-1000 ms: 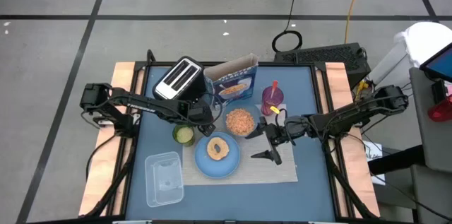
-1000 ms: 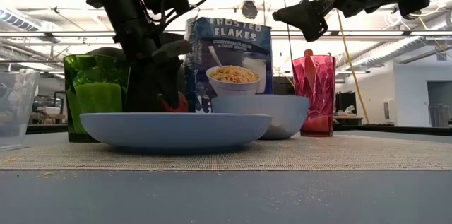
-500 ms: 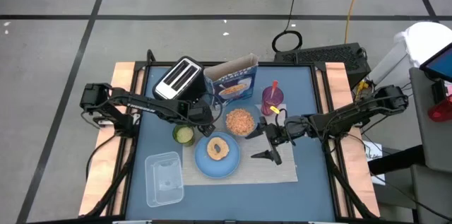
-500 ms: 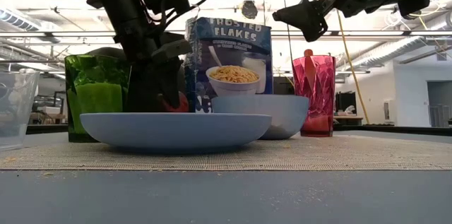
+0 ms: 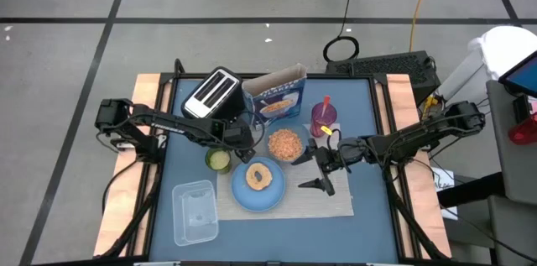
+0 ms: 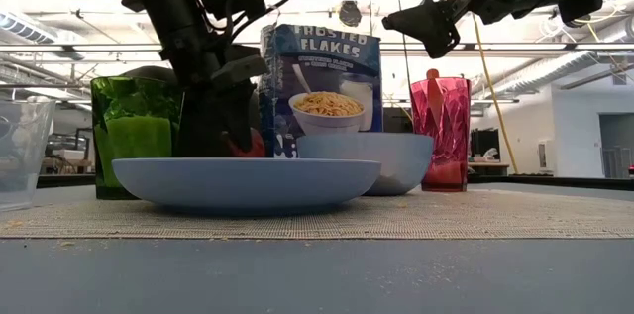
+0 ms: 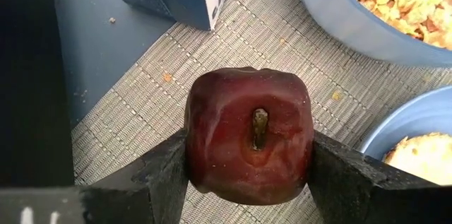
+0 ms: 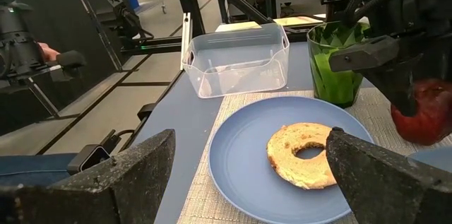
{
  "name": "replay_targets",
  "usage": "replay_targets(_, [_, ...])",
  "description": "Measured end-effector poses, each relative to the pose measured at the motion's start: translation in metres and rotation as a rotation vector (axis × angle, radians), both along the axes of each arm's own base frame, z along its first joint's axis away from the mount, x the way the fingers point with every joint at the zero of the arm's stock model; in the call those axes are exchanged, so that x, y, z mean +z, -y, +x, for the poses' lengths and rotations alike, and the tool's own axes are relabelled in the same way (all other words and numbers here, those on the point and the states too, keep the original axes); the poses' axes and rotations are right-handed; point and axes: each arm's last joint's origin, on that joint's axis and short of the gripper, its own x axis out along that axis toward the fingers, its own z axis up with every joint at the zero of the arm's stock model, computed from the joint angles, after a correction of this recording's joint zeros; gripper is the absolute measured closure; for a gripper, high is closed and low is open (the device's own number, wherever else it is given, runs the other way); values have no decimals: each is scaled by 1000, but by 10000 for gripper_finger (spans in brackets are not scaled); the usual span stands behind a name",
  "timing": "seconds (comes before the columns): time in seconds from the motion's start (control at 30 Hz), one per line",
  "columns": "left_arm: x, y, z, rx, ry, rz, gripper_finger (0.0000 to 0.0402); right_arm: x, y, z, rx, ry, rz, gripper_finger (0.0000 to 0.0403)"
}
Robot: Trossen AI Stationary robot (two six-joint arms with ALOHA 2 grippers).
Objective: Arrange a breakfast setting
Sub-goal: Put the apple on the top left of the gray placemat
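A beige placemat carries the light-blue plate with a bagel on it. Behind the plate is the blue bowl, filled with cereal. The blue cereal box stands behind them, beside the purple cup. An orange spoon handle sticks up out of that cup. My left gripper is shut on the dark-red fruit between plate, bowl and box. My right gripper hovers open over the mat, right of the plate. My left gripper pinches the fruit's two opposite sides between its two fingers, with the stem end facing up the arm. The fingers slant down from the table's left. The plate rim hides the fruit's underside, so whether it rests on the mat cannot be told.
A green cup stands just left of the plate. A toaster sits at the far left and an open clear plastic container at the near left. Bare mat lies right of the plate, under my right gripper.
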Motion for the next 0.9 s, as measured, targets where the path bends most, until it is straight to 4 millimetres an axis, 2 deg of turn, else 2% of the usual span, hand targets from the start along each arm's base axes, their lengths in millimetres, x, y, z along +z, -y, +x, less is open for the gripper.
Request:
replay_targets(0.37, [2, 0, 3, -10, 31, 11, 158, 0, 0, 0, 13, 17, -51, 50])
replay_targets(0.9, [-1, 0, -3, -56, -53, 31, 158, 0, 0, 0, 13, 17, -51, 50])
